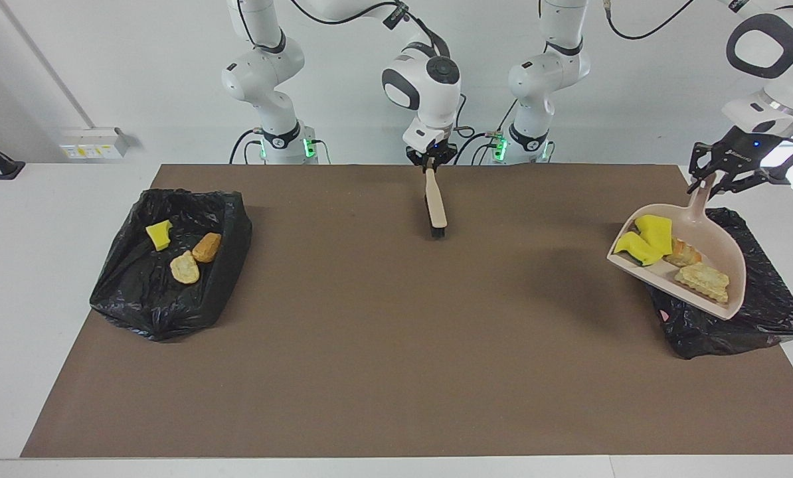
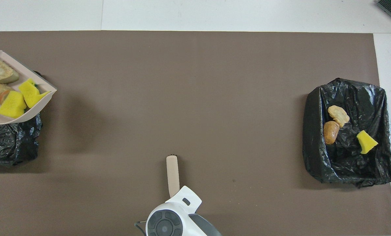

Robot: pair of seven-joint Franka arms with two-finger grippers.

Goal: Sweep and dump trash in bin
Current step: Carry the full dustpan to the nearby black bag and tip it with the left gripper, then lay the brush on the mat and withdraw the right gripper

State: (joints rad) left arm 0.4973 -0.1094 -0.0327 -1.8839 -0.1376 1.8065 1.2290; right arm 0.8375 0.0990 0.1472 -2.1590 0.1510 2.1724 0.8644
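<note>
Cut off by the overhead view's edge: the dustpan (image 2: 5, 118), its handle and the left gripper holding it out of that frame entirely. Largely hidden under the dustpan: the black bin bag (image 1: 762, 312) at the left arm's end of the table, its inside not visible in either view. Hidden beneath its own wrist in the overhead view: the right gripper (image 1: 431, 159) (only the brush (image 2: 173, 175) poking out). Brush bristles small but visible.

L gripper (image 1: 718, 178) raised at L-arm table end, clamped; R gripper (image 1: 430, 161) low mid-table, clamped, pointing down
</note>
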